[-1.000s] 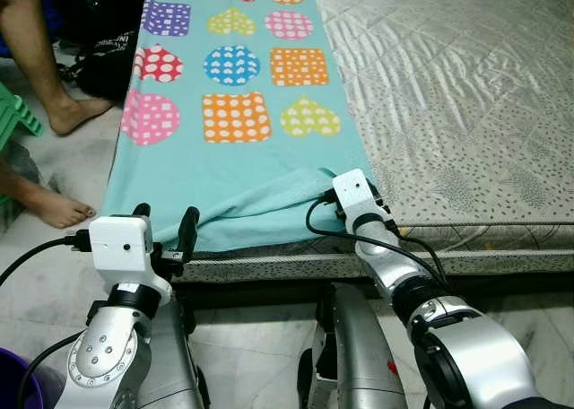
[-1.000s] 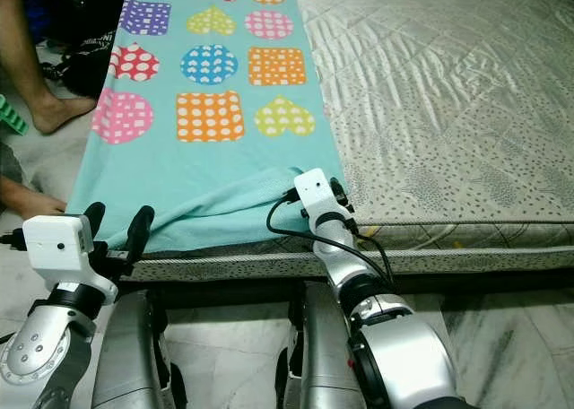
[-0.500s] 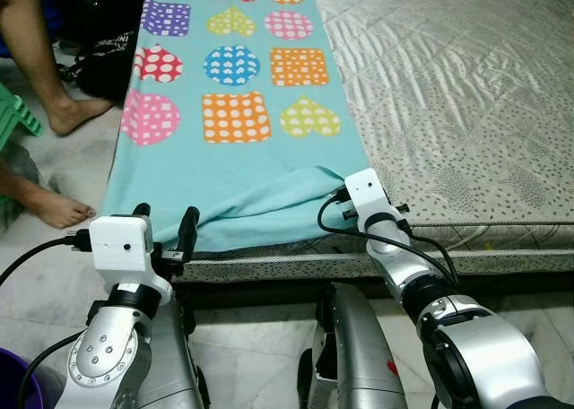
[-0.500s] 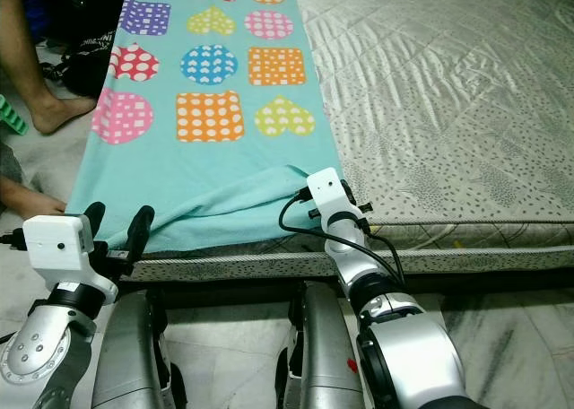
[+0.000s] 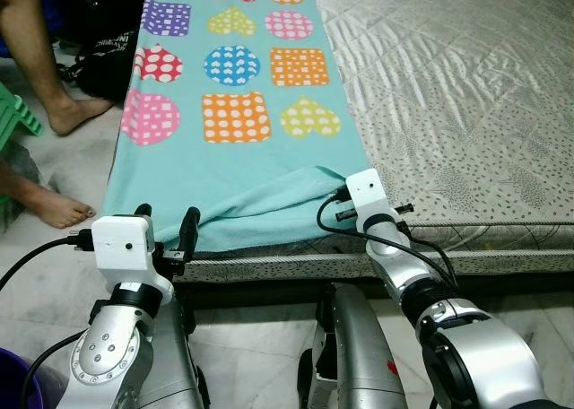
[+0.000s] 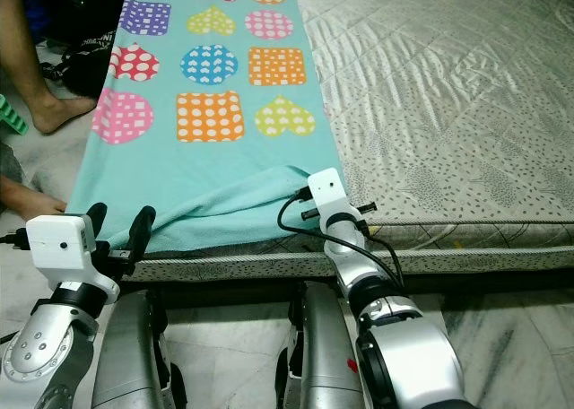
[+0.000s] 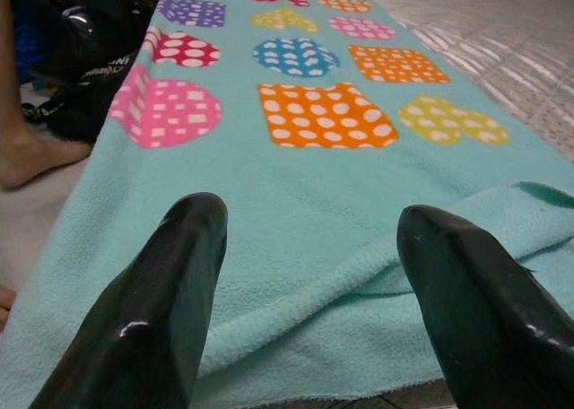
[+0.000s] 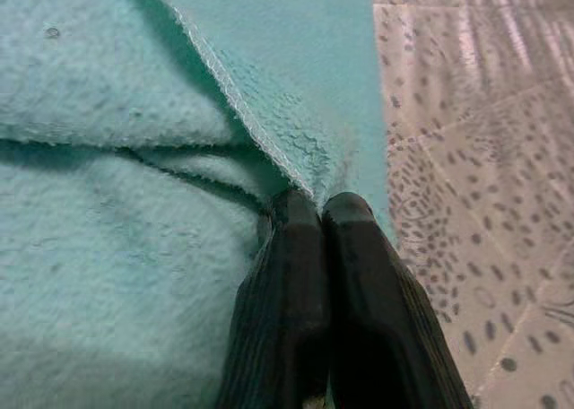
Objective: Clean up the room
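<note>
A turquoise blanket (image 5: 233, 158) printed with dotted hearts, squares and circles lies along the left side of the bed. Its near edge is rumpled into a fold (image 5: 269, 198). My right gripper (image 8: 320, 203) is shut, with the blanket's near right edge pinched at its fingertips; in the left eye view its white wrist block (image 5: 366, 190) sits at that corner. My left gripper (image 7: 309, 221) is open, low over the near left edge of the blanket (image 7: 305, 274), with nothing between its fingers (image 5: 189, 219).
The grey patterned mattress (image 5: 466, 95) spreads to the right. A person's feet (image 5: 67, 113) rest on the tiled floor at the left, beside a black bag (image 5: 108, 32) and a green stool (image 5: 13, 113). A purple bin (image 5: 11, 395) stands at bottom left.
My right gripper has shifted a little to the right and closed on the blanket's edge. The left arm has barely moved.
</note>
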Motion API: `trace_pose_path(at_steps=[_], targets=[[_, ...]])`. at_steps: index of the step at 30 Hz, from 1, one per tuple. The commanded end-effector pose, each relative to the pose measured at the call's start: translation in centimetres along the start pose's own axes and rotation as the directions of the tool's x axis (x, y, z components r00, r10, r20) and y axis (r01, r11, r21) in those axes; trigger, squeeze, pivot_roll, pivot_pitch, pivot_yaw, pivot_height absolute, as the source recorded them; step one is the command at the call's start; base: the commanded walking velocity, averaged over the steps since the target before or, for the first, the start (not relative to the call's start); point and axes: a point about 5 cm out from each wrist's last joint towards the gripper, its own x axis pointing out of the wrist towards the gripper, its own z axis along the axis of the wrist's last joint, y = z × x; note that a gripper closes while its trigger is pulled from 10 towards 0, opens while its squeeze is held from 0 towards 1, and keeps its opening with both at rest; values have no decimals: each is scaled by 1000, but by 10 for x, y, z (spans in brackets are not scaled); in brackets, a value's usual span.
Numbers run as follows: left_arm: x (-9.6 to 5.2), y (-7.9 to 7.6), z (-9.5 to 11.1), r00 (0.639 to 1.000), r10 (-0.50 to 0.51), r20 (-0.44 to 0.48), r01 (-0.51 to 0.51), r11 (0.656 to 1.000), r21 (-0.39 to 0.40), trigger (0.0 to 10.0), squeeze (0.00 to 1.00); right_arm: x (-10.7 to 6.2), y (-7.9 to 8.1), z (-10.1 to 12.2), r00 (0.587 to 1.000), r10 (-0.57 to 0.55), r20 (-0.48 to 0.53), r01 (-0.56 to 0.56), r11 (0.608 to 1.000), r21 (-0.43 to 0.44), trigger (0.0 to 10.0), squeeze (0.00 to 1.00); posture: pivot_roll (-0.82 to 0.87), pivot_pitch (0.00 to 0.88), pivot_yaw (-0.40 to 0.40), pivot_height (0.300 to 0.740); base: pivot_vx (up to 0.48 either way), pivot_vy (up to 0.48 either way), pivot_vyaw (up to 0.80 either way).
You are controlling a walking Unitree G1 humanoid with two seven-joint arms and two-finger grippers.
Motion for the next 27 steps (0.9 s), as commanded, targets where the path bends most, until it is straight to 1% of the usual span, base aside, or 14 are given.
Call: trace_pose_path(at_steps=[1, 5, 27], targets=[[-1, 2, -3, 1000, 9, -12, -9, 1000, 2, 10000, 0, -1, -6, -4, 1000, -2, 6, 2, 999, 36, 0, 0, 208, 213, -120, 504, 0, 0, 0], [0, 3, -4, 1000, 17, -14, -17, 1000, -11, 10000, 0, -2, -11, -5, 1000, 9, 14, -10, 997, 79, 0, 0, 201, 212, -115, 504, 0, 0, 0], [0, 3, -4, 1000, 17, -14, -17, 1000, -11, 10000, 0, -2, -11, -5, 1000, 9, 14, -10, 997, 79, 0, 0, 201, 212, -115, 504, 0, 0, 0]])
